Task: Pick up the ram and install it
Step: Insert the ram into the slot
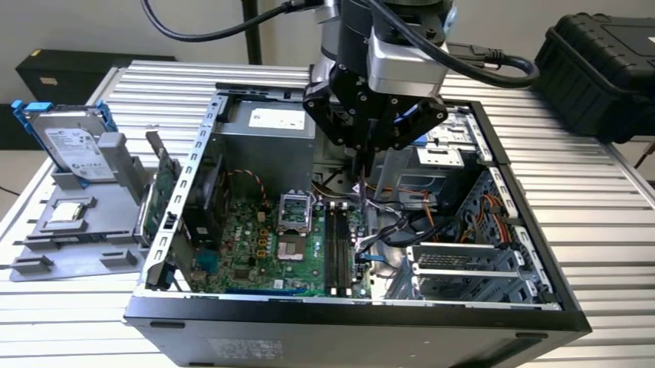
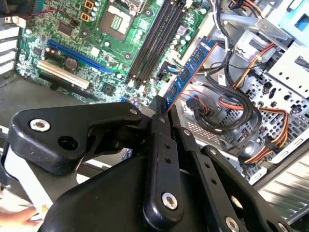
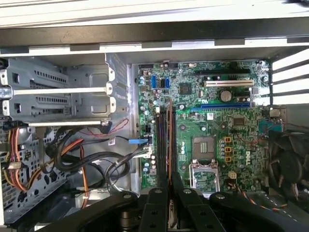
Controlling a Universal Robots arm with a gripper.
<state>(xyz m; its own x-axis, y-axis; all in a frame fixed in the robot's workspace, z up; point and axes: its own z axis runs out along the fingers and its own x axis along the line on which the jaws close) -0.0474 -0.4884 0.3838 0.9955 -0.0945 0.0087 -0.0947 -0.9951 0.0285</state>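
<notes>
My black end effector (image 2: 161,115) is clamped on the long, thin blue-green ram stick with black chips (image 2: 186,75), holding it on edge inside the open black computer case (image 1: 358,331). The stick runs along the dark memory slots (image 3: 160,135) of the green motherboard (image 3: 193,121), near the square processor socket (image 3: 203,146). I cannot tell whether it touches the slots.

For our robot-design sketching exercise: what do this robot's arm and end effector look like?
The end effector is matt black: flat linkage bars joined by silver-headed screws, tapering to narrow fingers. Above it sits a silver-grey wrist section, with thick black cables looping off it.
</notes>
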